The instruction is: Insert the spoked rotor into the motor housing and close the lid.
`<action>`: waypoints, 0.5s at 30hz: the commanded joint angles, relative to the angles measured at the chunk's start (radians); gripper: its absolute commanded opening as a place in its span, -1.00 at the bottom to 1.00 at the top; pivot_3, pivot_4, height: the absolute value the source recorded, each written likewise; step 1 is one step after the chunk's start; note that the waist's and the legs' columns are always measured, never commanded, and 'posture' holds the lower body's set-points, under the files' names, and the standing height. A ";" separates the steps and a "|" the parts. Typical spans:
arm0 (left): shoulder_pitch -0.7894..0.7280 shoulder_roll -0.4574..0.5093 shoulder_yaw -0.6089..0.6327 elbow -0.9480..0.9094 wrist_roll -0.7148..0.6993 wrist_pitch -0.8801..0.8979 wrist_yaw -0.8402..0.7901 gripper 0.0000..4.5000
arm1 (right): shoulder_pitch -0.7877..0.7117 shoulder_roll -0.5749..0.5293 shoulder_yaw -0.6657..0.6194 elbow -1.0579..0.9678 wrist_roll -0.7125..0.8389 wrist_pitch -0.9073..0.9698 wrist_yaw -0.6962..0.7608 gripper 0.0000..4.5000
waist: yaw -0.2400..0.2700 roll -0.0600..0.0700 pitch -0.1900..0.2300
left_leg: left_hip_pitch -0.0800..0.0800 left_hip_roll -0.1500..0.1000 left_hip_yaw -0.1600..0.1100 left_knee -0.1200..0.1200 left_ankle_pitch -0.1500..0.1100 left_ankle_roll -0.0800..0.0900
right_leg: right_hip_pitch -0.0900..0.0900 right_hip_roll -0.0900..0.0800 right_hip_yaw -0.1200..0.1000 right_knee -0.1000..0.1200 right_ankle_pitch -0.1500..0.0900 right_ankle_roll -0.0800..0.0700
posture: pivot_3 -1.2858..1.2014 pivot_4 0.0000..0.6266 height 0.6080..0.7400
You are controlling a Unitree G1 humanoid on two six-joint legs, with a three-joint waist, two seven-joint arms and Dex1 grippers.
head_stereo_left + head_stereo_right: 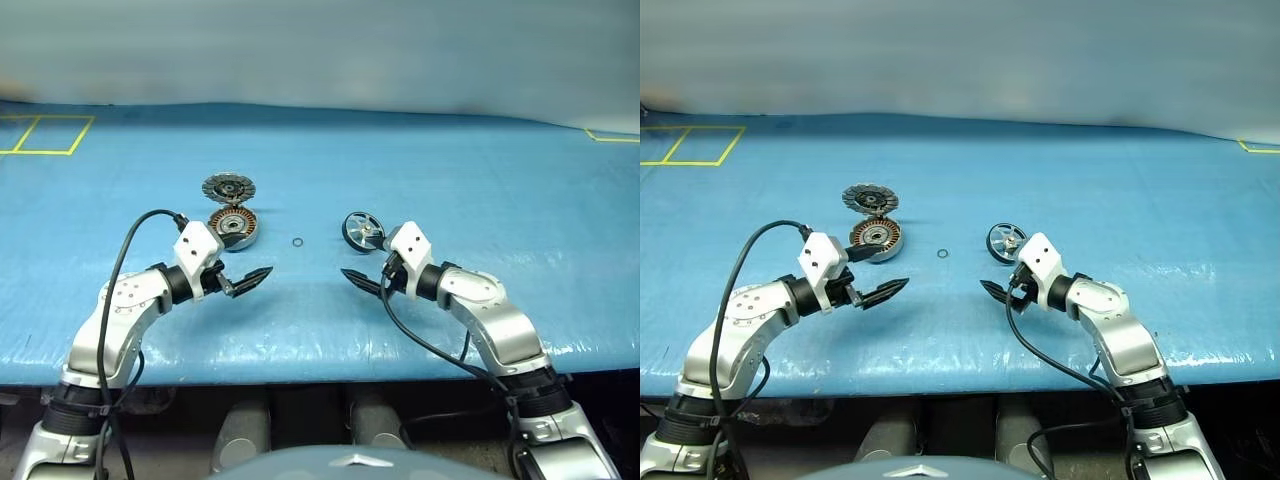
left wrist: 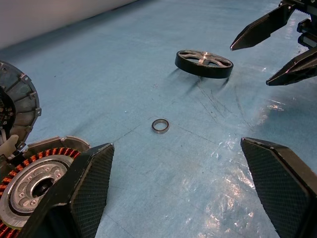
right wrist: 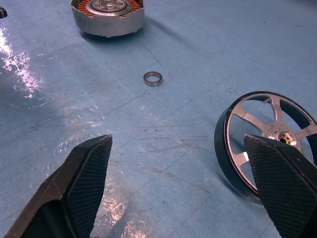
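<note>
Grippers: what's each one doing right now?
Left gripper: open, holding nothing.
Right gripper: open, holding nothing, close to the rotor.

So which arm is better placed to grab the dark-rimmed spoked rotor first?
The right: its open claw hovers just beside the dark-rimmed, silver-spoked rotor, while the left claw sits by the copper-wound silver motor housing.

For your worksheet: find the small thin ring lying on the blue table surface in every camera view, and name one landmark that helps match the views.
Left eye view: the small ring lies between the motor housing and the spoked rotor.
Right eye view: the same spot, between the two.
Left wrist view: mid-picture, rotor beyond.
Right wrist view: upper middle, housing beyond.
Shared landmark: the spoked rotor.
</note>
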 commanded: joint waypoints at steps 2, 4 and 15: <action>-0.009 0.002 0.025 -0.017 -0.009 -0.004 0.010 1.00 | -0.016 0.008 -0.019 -0.017 0.012 -0.013 -0.005 0.98 | 0.000 0.000 0.000 | 0.000 0.000 0.000 0.000 0.000 0.000 | 0.000 0.000 0.000 0.000 0.000 0.000 | 0.03 -0.52 1.00; -0.009 0.001 0.023 -0.018 -0.007 -0.006 0.011 1.00 | -0.020 0.009 -0.014 -0.016 0.012 -0.013 0.001 0.98 | 0.000 0.000 0.000 | 0.000 0.000 0.000 0.000 0.000 0.000 | 0.000 0.000 0.000 0.000 0.000 0.000 | 0.03 -0.52 1.00; -0.038 0.022 0.017 0.001 0.005 -0.009 0.006 1.00 | -0.024 0.017 -0.010 -0.021 0.013 -0.013 -0.002 0.98 | 0.000 0.000 0.000 | 0.000 0.000 0.000 0.000 0.000 0.000 | 0.000 0.000 0.000 0.000 0.000 0.000 | 0.03 -0.52 1.00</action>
